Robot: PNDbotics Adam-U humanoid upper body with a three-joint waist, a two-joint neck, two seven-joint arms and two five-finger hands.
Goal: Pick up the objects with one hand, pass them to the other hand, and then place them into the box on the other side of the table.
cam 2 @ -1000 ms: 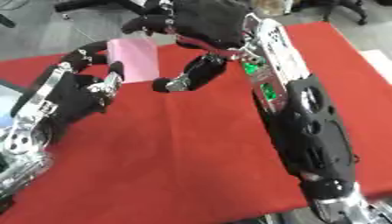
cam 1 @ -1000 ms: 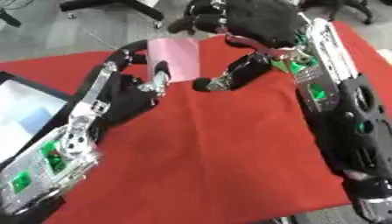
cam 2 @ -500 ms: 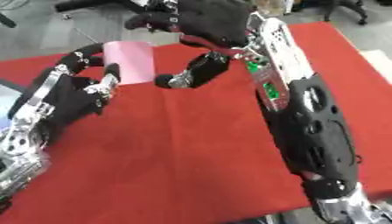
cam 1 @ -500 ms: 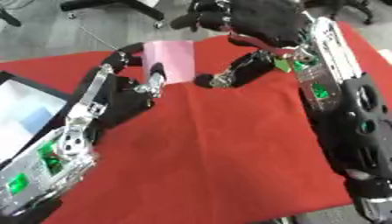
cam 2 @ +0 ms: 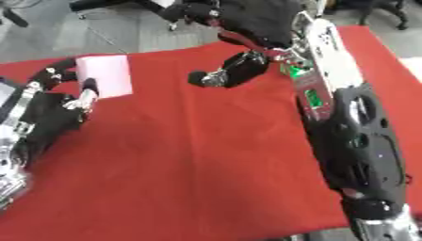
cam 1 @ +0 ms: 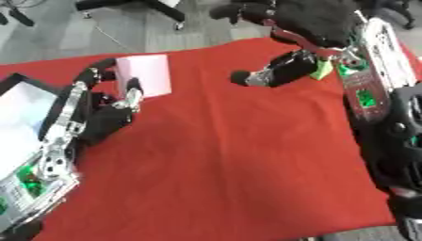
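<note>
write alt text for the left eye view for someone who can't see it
The left hand holds a pink card upright in its fingers over a red table. The right hand hangs apart at upper right, holding nothing. Part of a box with a pale inside shows at the left edge.

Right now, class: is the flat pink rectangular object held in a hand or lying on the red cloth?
Held: the left hand pinches the flat pink rectangular object upright; the right hand is apart from it.
</note>
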